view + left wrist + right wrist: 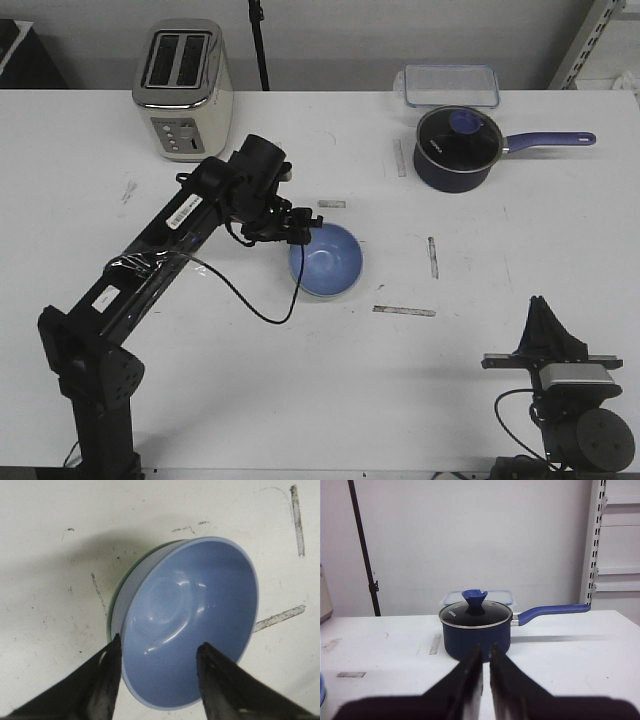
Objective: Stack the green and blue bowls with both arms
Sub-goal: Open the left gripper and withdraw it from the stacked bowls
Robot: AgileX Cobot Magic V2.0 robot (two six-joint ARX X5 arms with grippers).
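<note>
The blue bowl [327,260] sits nested inside the green bowl [116,591] near the middle of the white table [300,400], in front of the saucepan and off toward the toaster's side. Only a thin mint rim of the green one peeks out from under the blue one in the left wrist view. The left arm [160,250] stretches out from its base toward the stack, and the left gripper [159,680] has its jaws spread wide over the rim of the blue bowl. Whether either finger actually touches the rim is hard to tell.

The right gripper [485,675] is parked well back from the bowls, at the near edge of the table on the saucepan's side, with its jaws pressed nearly together around nothing but a thin slit.

The dark navy saucepan [457,148], lid on and long blue handle pointing away from the toaster, stands just in front of a clear lidded container [451,85]. The cream toaster [184,89] sits at the far edge, well apart from the saucepan.
</note>
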